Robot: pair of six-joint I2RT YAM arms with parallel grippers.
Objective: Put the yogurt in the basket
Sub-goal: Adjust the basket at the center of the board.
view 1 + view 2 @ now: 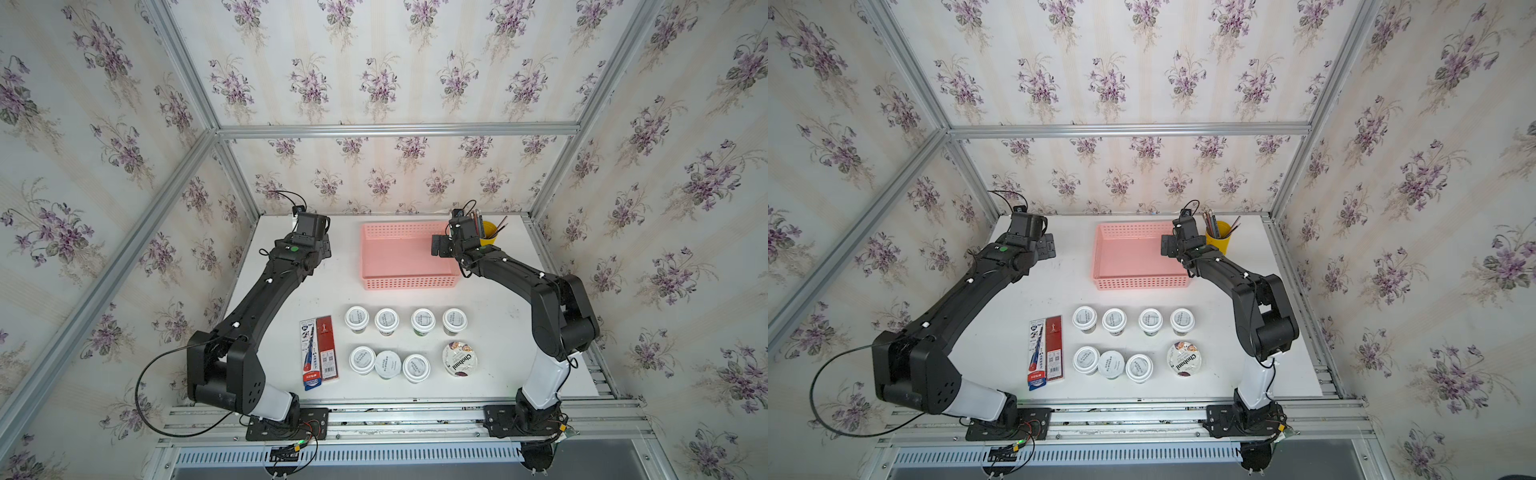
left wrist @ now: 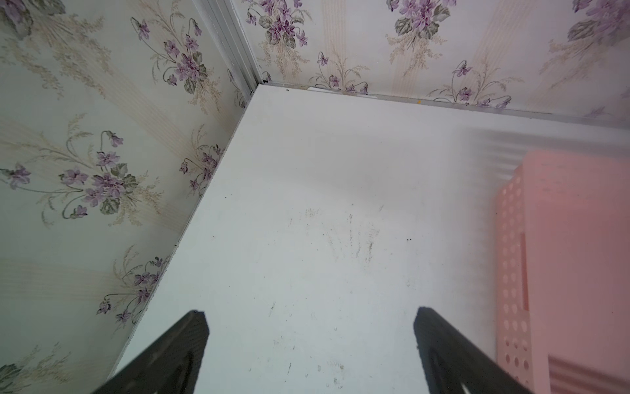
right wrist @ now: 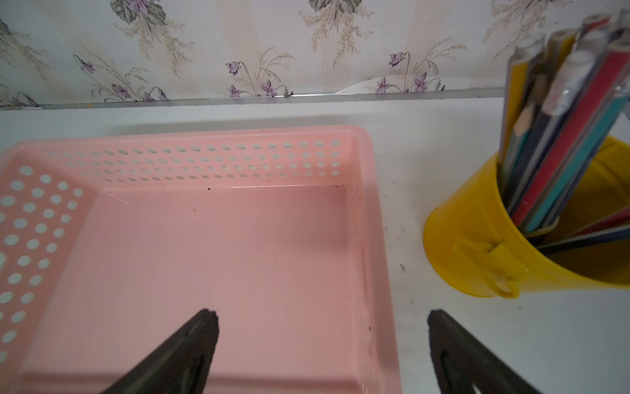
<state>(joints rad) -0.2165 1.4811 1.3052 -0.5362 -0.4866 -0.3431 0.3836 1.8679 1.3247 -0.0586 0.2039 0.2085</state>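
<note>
Standing upright, white-lidded yogurt cups, pink basket, left tool wide, right tool wide.

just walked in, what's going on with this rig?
Nothing is held. Both arms reach toward the far side, jaws open and empty: the left end effector over bare table, the right end effector over the right wall of the basket, beside the pencil cup. The basket is empty; seven small yogurt cups and the Chobani cup sit in two rows near the front.
</note>
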